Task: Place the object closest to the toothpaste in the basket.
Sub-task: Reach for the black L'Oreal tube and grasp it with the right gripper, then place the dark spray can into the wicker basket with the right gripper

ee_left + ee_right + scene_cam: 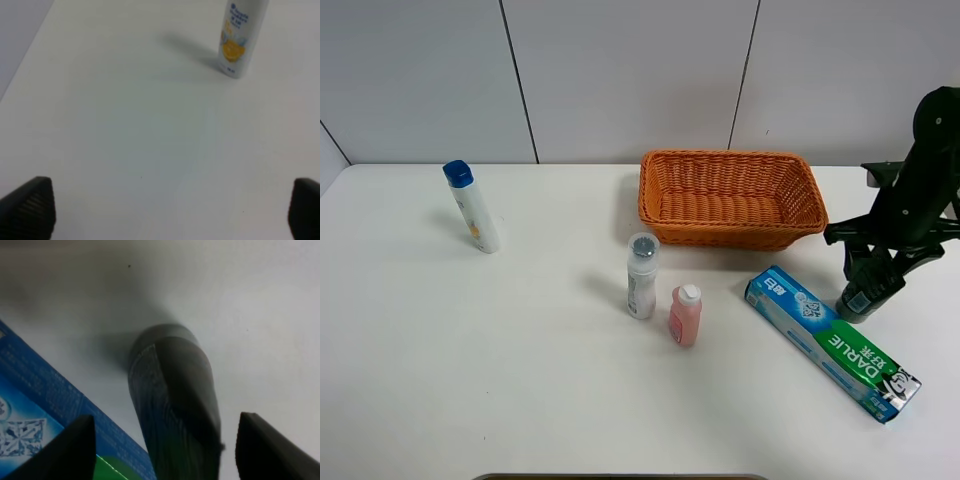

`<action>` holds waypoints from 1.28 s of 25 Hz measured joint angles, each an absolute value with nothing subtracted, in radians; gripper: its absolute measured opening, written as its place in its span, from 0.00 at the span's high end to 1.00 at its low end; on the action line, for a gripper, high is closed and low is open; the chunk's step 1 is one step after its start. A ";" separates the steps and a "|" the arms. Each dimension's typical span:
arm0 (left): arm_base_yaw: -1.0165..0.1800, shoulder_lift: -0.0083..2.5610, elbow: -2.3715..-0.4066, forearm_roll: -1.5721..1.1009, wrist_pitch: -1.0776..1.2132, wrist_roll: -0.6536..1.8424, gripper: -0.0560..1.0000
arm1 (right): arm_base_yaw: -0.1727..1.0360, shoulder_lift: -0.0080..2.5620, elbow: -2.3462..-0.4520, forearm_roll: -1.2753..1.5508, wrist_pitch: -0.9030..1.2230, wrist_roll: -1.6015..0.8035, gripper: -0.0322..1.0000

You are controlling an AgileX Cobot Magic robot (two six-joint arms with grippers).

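The toothpaste box (830, 340), blue and green, lies flat on the white table at the right; a corner of it shows in the right wrist view (35, 405). A small dark bottle (860, 298) stands right beside its far edge. My right gripper (868, 285) is lowered over this bottle. In the right wrist view the dark bottle (175, 390) sits between the two fingers, with gaps on both sides, so the gripper (165, 440) is open. The orange wicker basket (730, 225) stands behind, empty. My left gripper (170, 210) is open and empty over bare table.
A white bottle with a blue cap (472, 207) stands at the far left and also shows in the left wrist view (240, 35). A white bottle with a grey cap (641, 276) and a small pink bottle (685, 314) stand mid-table, in front of the basket.
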State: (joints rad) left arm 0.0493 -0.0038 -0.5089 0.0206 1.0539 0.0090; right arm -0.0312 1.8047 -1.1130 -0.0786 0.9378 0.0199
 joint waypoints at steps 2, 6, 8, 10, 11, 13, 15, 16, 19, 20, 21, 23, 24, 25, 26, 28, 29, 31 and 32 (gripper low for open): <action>0.049 -0.004 -0.509 0.021 1.054 0.009 0.06 | -0.031 1.828 -1.113 -0.079 0.938 0.020 0.36; 0.049 -0.004 -0.509 0.021 1.054 0.009 0.06 | -0.031 1.858 -1.113 -0.079 0.935 0.020 0.37; 0.049 -0.004 -0.509 0.021 1.054 0.009 0.06 | -0.031 1.864 -1.113 -0.079 0.935 0.020 0.43; 0.049 -0.004 -0.509 0.021 1.054 0.009 0.06 | -0.031 1.866 -1.113 -0.079 0.935 0.020 0.49; 0.049 -0.004 -0.509 0.021 1.054 0.009 0.06 | -0.031 1.866 -1.113 -0.079 0.935 0.020 0.52; 0.049 -0.004 -0.509 0.021 1.054 0.009 0.06 | -0.031 1.866 -1.113 -0.079 0.935 0.020 0.59; 0.049 -0.004 -0.509 0.021 1.054 0.009 0.06 | -0.031 1.866 -1.113 -0.079 0.935 0.020 0.65; 0.049 -0.004 -0.509 0.021 1.054 0.009 0.06 | -0.031 1.866 -1.113 -0.079 0.935 0.020 0.66; 0.049 -0.004 -0.509 0.021 1.054 0.009 0.06 | -0.031 1.866 -1.113 -0.079 0.935 0.020 0.66; 0.049 -0.004 -0.509 0.021 1.054 0.009 0.06 | -0.031 1.866 -1.113 -0.079 0.935 0.020 0.66; 0.049 -0.004 -0.509 0.021 1.054 0.009 0.06 | -0.031 1.866 -1.113 -0.079 0.935 0.020 0.66; 0.049 -0.004 -0.509 0.021 1.054 0.009 0.06 | -0.031 1.866 -1.113 -0.079 0.935 0.020 0.66; 0.049 -0.004 -0.509 0.021 1.054 0.009 0.06 | -0.031 1.866 -1.113 -0.079 0.935 0.020 0.66; 0.049 -0.004 -0.509 0.021 1.054 0.009 0.06 | -0.031 1.866 -1.113 -0.079 0.935 0.020 0.66; 0.049 -0.004 -0.509 0.021 1.054 0.009 0.06 | -0.031 1.866 -1.113 -0.079 0.935 0.020 0.66; 0.049 -0.004 -0.509 0.021 1.054 0.009 0.06 | -0.031 1.866 -1.114 -0.079 0.936 0.020 0.66; 0.049 -0.004 -0.509 0.021 1.054 0.009 0.06 | -0.031 1.866 -1.114 -0.079 0.938 0.021 0.67; 0.049 -0.004 -0.509 0.021 1.054 0.009 0.06 | -0.031 1.866 -1.114 -0.078 0.945 0.022 0.67; 0.049 -0.004 -0.509 0.021 1.054 0.009 0.06 | -0.031 1.865 -1.114 -0.078 0.952 0.022 0.67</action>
